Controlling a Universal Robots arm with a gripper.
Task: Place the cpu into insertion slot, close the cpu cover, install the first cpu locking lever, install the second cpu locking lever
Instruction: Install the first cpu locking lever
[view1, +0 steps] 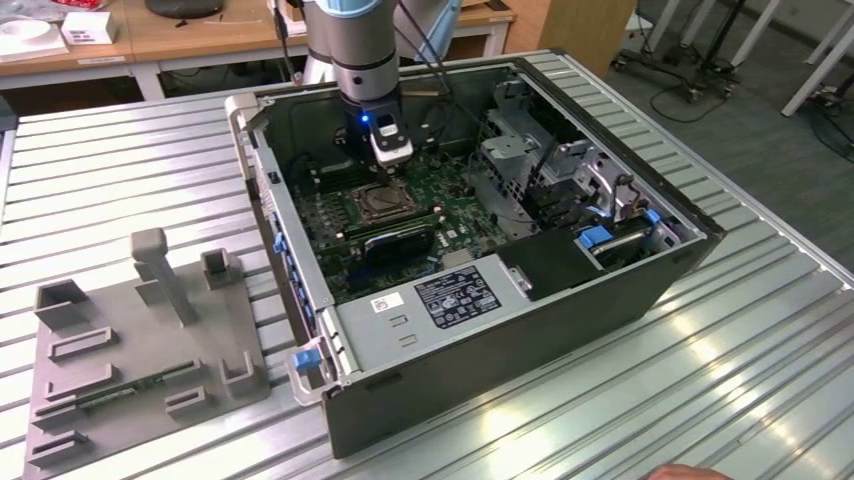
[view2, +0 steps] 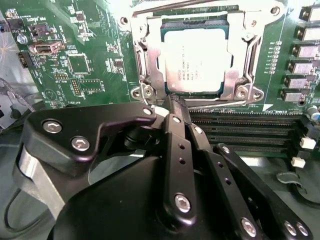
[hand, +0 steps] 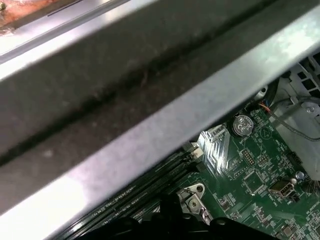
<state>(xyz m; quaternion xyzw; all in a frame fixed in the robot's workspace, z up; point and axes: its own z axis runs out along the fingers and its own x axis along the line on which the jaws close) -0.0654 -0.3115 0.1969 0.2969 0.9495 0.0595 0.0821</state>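
I see my gripper (view2: 173, 103), fingers pinched together, its tip at the edge of the cpu cover (view2: 239, 75). The cover lies flat around the cpu (view2: 197, 60), which sits in the insertion slot (view2: 196, 23).

You've got a green motherboard (view2: 75, 65), speckled with small black chips and silver solder points. The cpu (view2: 197, 60) top is pale silver with faint dark print. The cpu cover (view2: 141, 55) is bright silver metal. Memory slots (view2: 240, 131): black, striped lengthwise. Claw (view2: 172, 102): matte black with silver screw heads. In your exterior view, the computer case (view1: 534, 340) is dark grey, the latch (view1: 306, 360) blue, the surface (view1: 747, 330) ribbed silver and the fixture tray (view1: 134, 330) plain grey.
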